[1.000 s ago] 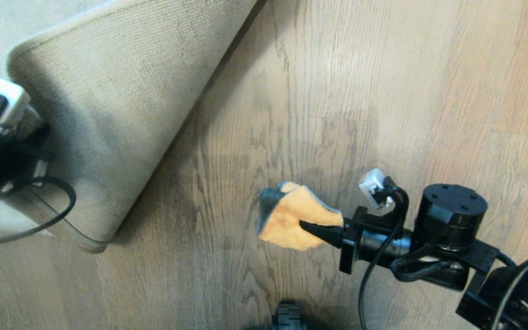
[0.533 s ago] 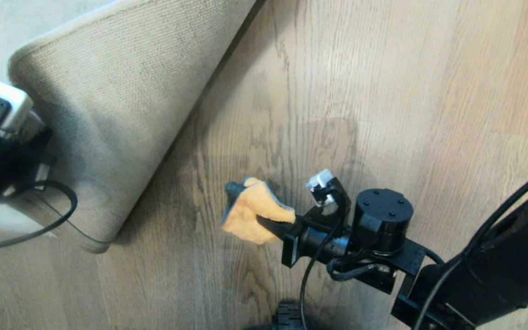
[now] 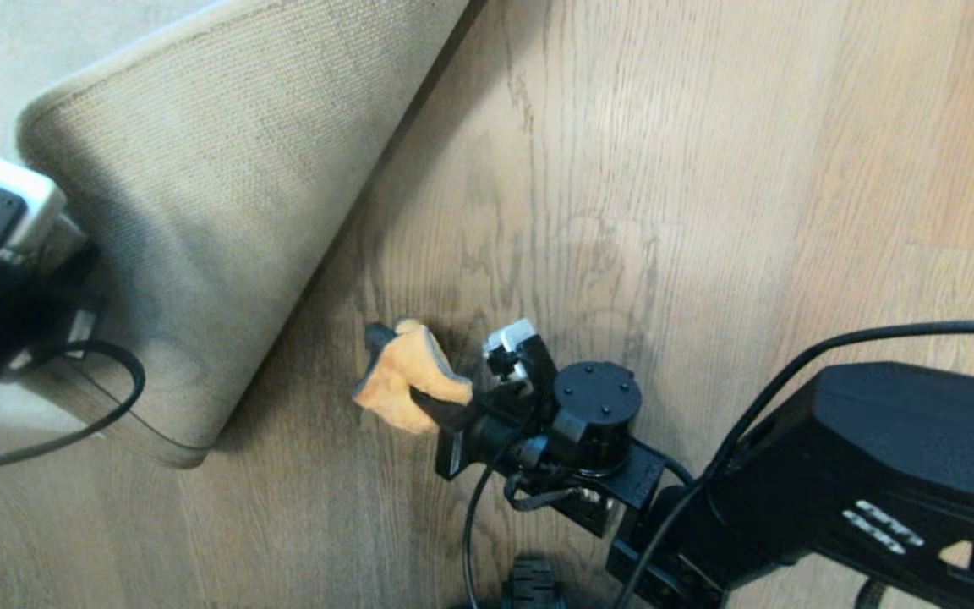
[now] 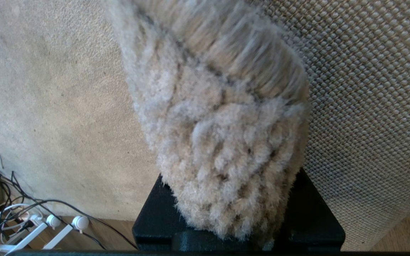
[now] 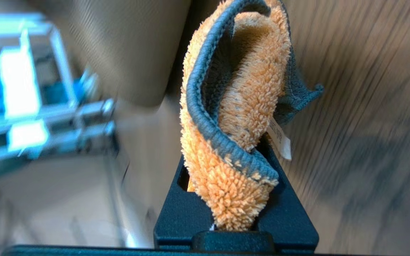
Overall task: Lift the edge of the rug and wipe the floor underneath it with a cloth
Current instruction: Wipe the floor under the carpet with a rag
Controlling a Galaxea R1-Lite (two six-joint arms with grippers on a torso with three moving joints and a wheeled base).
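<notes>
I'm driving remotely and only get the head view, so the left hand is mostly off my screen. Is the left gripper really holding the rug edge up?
Observer: Yes. In the left wrist view the left gripper is shut on the rug edge, pile on one side, woven backing on the other.
Operator: And the cloth, is it properly pinched?
Observer: The right wrist view shows the right gripper shut on the cloth; it is folded, with its grey trim curling over the orange side.
Operator: Anything beyond the rug I should mind?
Observer: The left wrist view shows cables and white plugs on the floor past the rug's far side.
</notes>
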